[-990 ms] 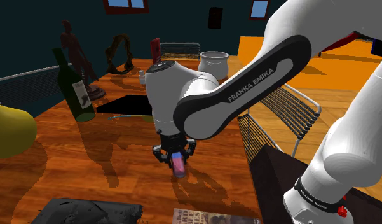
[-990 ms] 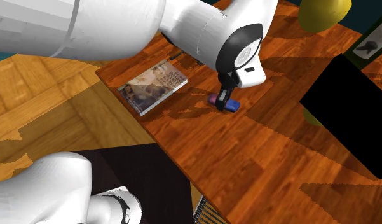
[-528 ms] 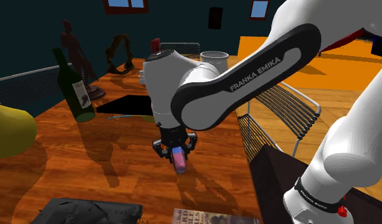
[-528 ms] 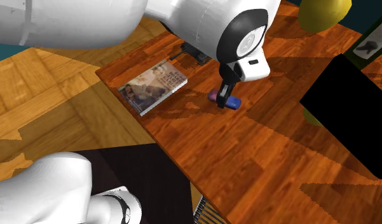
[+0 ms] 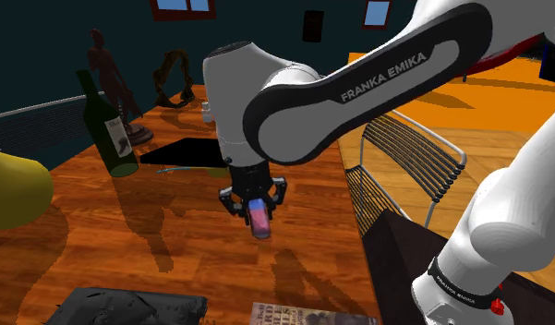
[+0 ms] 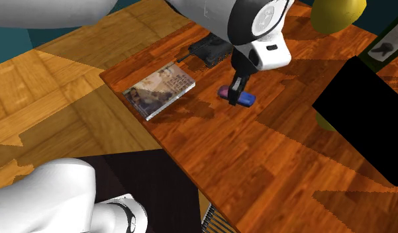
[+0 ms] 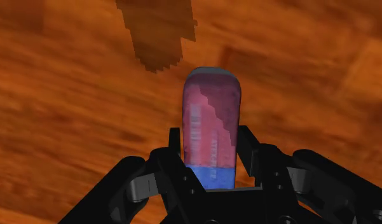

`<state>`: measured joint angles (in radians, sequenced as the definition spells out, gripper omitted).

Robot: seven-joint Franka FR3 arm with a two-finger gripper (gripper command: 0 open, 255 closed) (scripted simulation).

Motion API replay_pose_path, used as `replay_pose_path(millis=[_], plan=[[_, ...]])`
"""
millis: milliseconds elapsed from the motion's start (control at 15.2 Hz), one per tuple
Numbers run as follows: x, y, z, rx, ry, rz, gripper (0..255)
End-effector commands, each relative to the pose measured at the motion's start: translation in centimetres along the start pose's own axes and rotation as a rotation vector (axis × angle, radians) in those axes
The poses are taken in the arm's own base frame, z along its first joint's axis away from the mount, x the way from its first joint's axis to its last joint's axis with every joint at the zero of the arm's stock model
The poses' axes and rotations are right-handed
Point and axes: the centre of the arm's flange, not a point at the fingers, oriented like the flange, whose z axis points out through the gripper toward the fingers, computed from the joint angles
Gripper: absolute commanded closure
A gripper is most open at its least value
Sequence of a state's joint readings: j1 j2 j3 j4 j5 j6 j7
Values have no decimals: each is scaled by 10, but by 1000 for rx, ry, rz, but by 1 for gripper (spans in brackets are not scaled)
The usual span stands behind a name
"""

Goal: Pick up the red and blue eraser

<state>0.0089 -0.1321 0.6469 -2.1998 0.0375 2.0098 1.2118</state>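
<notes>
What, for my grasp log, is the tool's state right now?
The tool is closed, holding the red and blue eraser.

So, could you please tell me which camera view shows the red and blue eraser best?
The wrist view: the rounded red and blue eraser sits large and central, clasped in the black gripper. The shoulder view shows it small beneath the gripper; the second exterior view shows it partly behind a finger.

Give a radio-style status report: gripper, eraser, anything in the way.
Status: gripper shut on red-and-blue eraser, blue end clamped. Eraser off the wooden table. Nearby book lies apart, not in the way.
</notes>
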Motion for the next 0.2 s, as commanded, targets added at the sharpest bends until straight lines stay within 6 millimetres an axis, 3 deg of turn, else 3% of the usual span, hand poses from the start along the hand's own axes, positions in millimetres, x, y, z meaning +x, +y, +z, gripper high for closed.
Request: replay_pose_path(millis=[0,132], plan=[[0,1,-11,0,0,0,255],[0,1,-12,0,0,0,255]])
